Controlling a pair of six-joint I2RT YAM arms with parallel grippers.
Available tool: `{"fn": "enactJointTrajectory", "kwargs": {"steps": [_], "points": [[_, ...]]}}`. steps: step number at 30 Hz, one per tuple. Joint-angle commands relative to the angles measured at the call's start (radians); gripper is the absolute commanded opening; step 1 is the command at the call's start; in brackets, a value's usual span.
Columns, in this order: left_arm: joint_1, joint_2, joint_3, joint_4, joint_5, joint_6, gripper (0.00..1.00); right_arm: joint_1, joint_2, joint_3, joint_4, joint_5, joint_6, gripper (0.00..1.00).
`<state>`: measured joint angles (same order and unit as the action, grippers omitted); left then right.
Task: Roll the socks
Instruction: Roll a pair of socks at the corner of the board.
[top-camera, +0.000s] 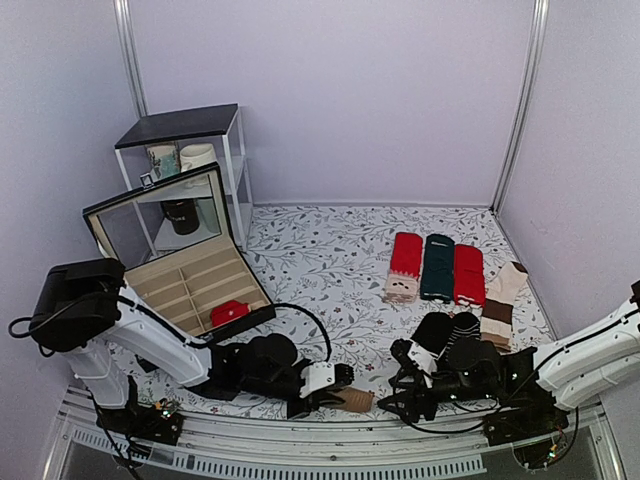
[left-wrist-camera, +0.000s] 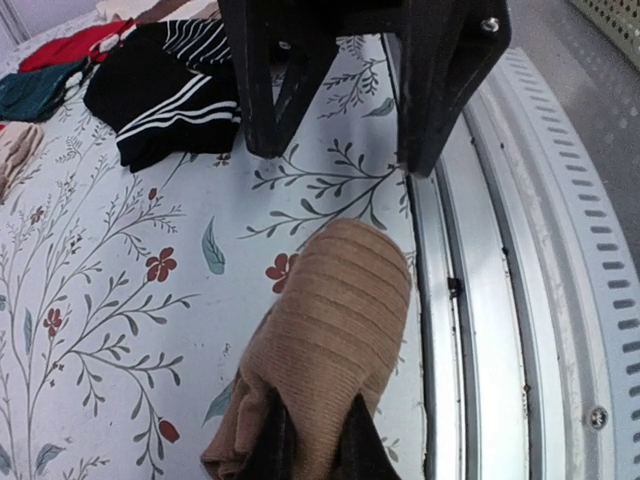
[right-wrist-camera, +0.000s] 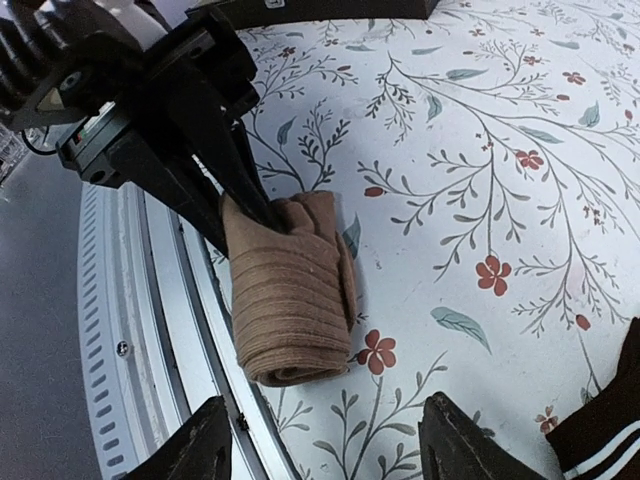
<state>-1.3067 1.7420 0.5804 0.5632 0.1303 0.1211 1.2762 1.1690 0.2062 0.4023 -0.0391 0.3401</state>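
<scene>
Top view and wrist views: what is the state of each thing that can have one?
brown socks, rolled, one end clamped.
left gripper, jaws shut on the brown socks.
right gripper, jaws open, holding nothing.
compartment box, lid open, red bundle inside.

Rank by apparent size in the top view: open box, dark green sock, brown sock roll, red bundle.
Largest first: open box; dark green sock; then brown sock roll and red bundle look alike.

Bright, even light; soft shadows (overhead view slightly soft, bowed edges).
</scene>
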Motion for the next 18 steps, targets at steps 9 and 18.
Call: {"fn": "enactJointTrajectory", "kwargs": {"steps": [9, 18], "points": [[0.019, 0.084, -0.001, -0.203, 0.033, -0.052, 0.0, 0.003, 0.198, 0.012, 0.246, -0.132, -0.033, 0.68], [0.022, 0.104, 0.004, -0.209, 0.041, -0.052, 0.0, 0.002, 0.292, 0.047, 0.313, -0.145, 0.006, 0.69]]}}
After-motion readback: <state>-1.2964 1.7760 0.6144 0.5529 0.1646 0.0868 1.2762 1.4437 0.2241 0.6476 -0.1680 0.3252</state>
